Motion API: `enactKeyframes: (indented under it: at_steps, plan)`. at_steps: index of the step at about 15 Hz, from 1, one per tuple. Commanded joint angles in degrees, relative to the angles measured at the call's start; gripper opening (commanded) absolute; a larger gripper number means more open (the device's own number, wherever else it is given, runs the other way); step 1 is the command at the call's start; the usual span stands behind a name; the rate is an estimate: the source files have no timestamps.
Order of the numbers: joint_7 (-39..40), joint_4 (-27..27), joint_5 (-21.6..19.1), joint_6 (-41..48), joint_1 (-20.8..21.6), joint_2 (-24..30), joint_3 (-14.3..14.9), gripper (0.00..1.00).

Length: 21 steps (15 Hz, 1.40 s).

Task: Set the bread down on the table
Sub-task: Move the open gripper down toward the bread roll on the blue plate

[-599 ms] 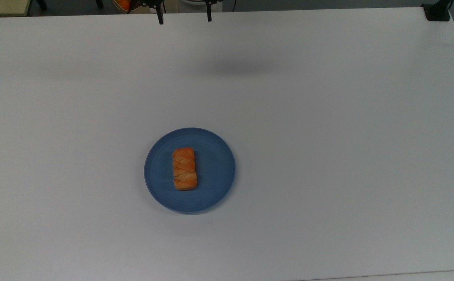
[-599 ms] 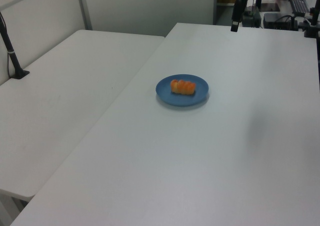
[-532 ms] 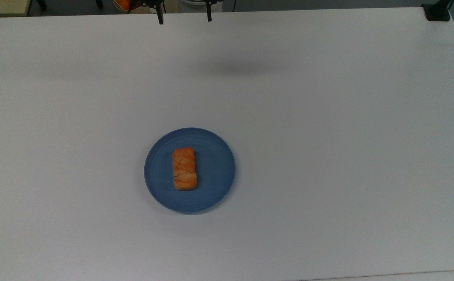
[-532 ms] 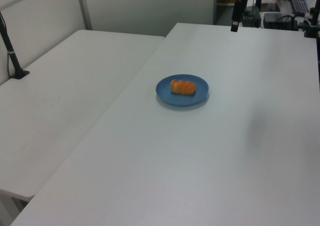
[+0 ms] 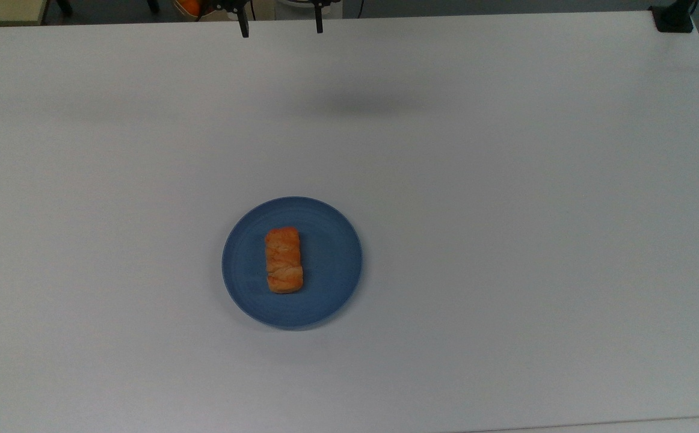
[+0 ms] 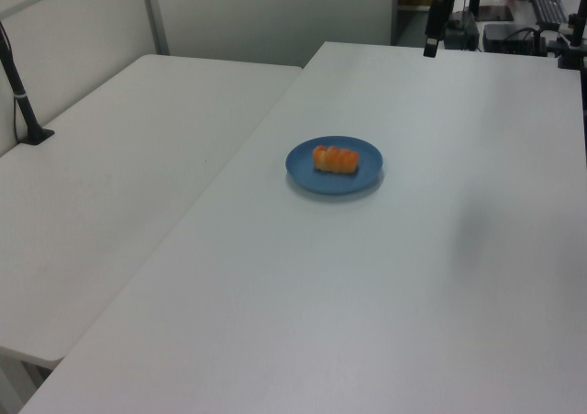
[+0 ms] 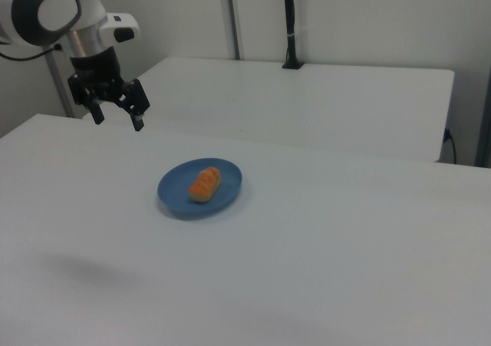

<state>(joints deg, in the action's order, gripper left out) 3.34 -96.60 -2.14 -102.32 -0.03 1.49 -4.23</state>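
In the top view, the bread (image 5: 284, 260) lay lengthwise on the blue plate (image 5: 331, 264), a little toward the top view's left of the plate's middle, on the white table (image 5: 506, 180). The gripper (image 5: 279, 24) hung at the far edge, fingers spread wide and empty. Since half a second earlier its two fingertips had slipped slightly toward the top view's left; plate and bread had not stirred.

In the left view, the bread (image 6: 336, 160) sat on the plate (image 6: 303, 164) mid-table, and one dark finger (image 6: 429, 45) hung high at the far end, well apart from it.

In the right view, the gripper (image 7: 116, 119) hovered above the table (image 7: 345, 238), jaws parted, to the right view's left of the plate (image 7: 173, 189) and bread (image 7: 205, 184).

I judged the approach barely begun: the bread was ungrasped, the whole task remaining.
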Motion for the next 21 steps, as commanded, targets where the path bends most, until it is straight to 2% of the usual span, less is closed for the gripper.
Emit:
enactKeyframes:
  at_steps: [1,7,10,14,16,18,21]
  plan:
    - [1.8,-1.0,-1.5,-0.3,-0.4,0.9,0.3,1.00]
    - [1.9,-0.2,-0.7,2.1,0.9,-2.6,0.5,1.00]
    - [1.8,5.5,-0.4,1.9,1.3,-8.2,1.2,1.00]
    - [1.4,17.6,-0.4,2.2,1.0,-18.2,1.9,1.00]
    - [1.4,21.4,0.1,1.6,1.0,-22.2,2.0,1.00]
    - [1.3,24.0,0.8,-0.6,0.6,-25.6,2.0,1.00]
    - [1.3,24.0,0.9,-6.8,0.3,-29.5,2.0,1.00]
